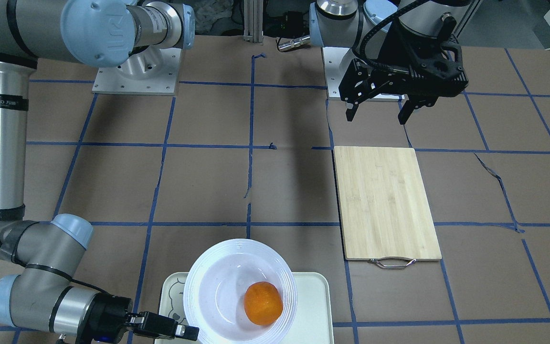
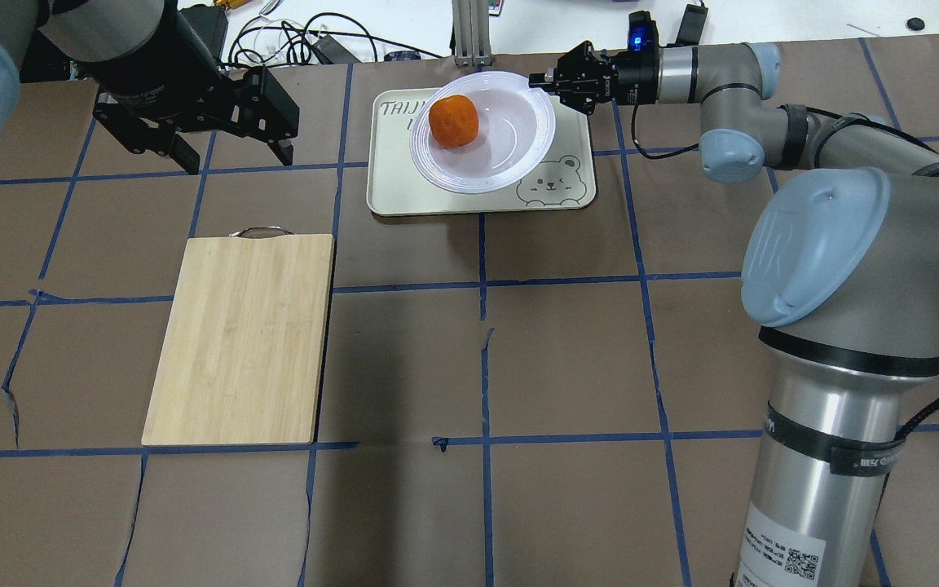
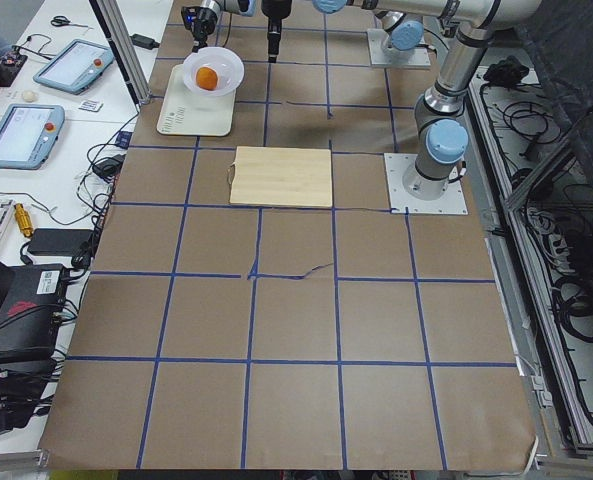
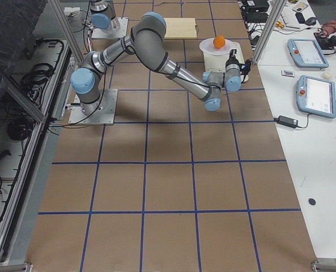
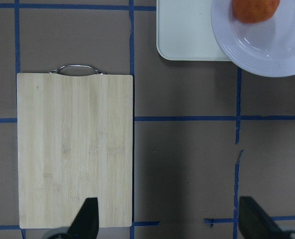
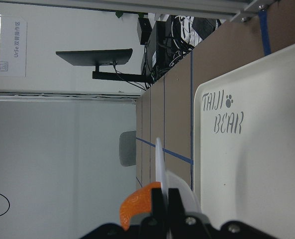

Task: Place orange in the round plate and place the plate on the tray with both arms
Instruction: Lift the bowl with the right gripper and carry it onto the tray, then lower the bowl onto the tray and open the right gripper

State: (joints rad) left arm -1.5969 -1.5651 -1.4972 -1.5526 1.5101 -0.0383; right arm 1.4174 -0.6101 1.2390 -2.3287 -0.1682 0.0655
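The orange (image 2: 453,121) lies inside the round plate (image 2: 510,147), toward its left side in the overhead view. The plate is over the cream tray (image 2: 404,191) and overhangs its far edge; whether it rests on the tray I cannot tell. My right gripper (image 2: 547,81) is shut on the plate's rim (image 6: 159,159), reaching in sideways at the far right of the plate. In the front view the orange (image 1: 263,303) sits in the plate (image 1: 217,282) beside the same gripper (image 1: 186,331). My left gripper (image 2: 237,159) hangs open and holds nothing, left of the tray and above the table.
A bamboo cutting board (image 2: 245,338) with a metal handle (image 2: 257,231) lies on the left half of the table, below my left gripper. Brown paper with blue tape lines covers the table (image 2: 567,359). Cables lie beyond the far edge.
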